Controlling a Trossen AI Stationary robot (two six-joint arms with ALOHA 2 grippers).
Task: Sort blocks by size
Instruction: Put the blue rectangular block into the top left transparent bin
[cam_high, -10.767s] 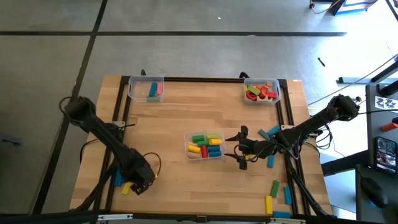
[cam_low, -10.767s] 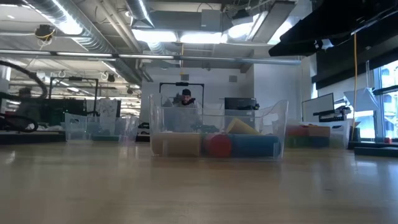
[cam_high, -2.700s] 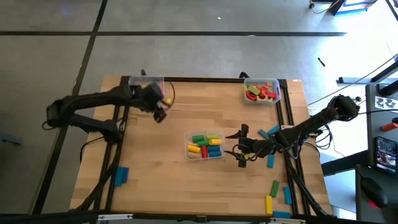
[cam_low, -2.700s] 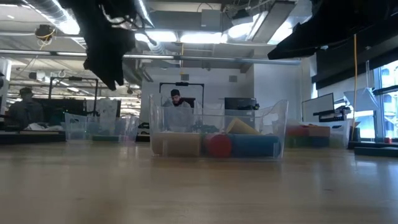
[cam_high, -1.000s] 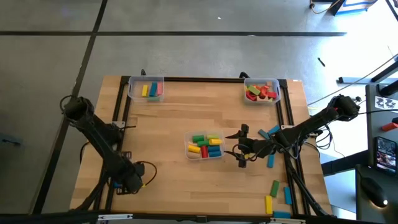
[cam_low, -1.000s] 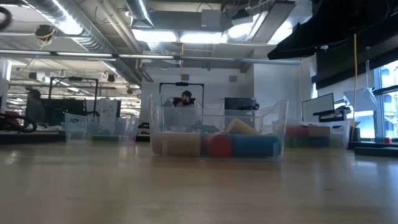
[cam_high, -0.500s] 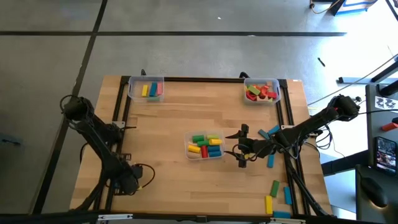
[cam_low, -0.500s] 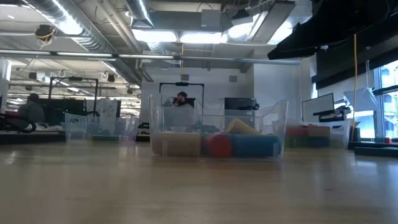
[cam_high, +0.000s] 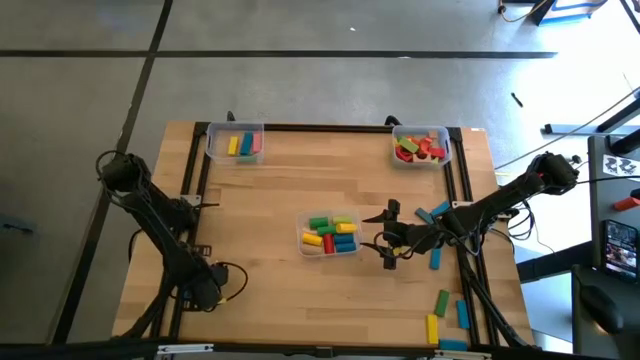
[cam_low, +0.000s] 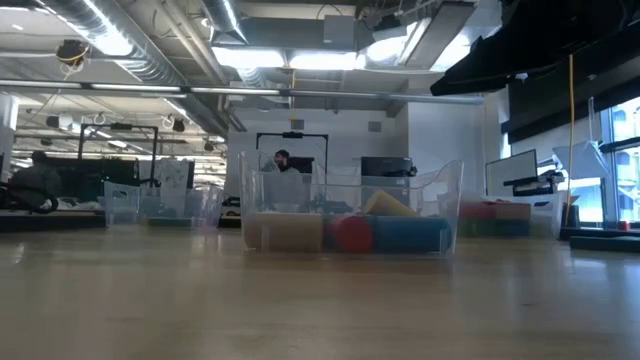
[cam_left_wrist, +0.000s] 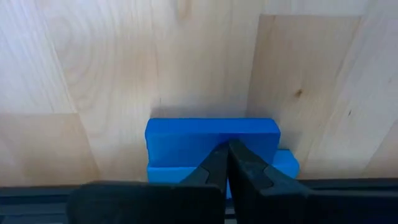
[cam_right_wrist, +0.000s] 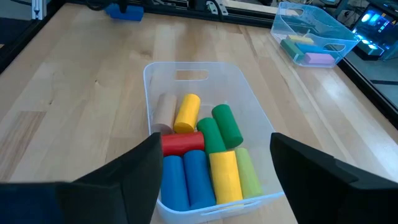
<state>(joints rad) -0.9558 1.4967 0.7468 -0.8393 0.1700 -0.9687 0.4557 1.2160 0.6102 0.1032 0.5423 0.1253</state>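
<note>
Left tool (cam_left_wrist: 227, 163) apparently pinched shut near blue block (cam_left_wrist: 186, 143)

Overhead, table-level, two close wrist views.

Your widest free lane is the bare table (cam_high: 270, 190) between the far bins and the centre bin (cam_high: 330, 233). That centre bin blocks the middle, and the right gripper (cam_high: 386, 240), fingers spread wide, hangs just to its right, narrowing the gap there. At the far edge stand the far-left bin (cam_high: 235, 142) and the far-right bin (cam_high: 421, 146). Loose blocks (cam_high: 441, 301) clutter the near right corner. The left gripper (cam_high: 205, 292), pinched together, crowds the near left corner above a blue block (cam_left_wrist: 211, 142) by the rail.
</note>
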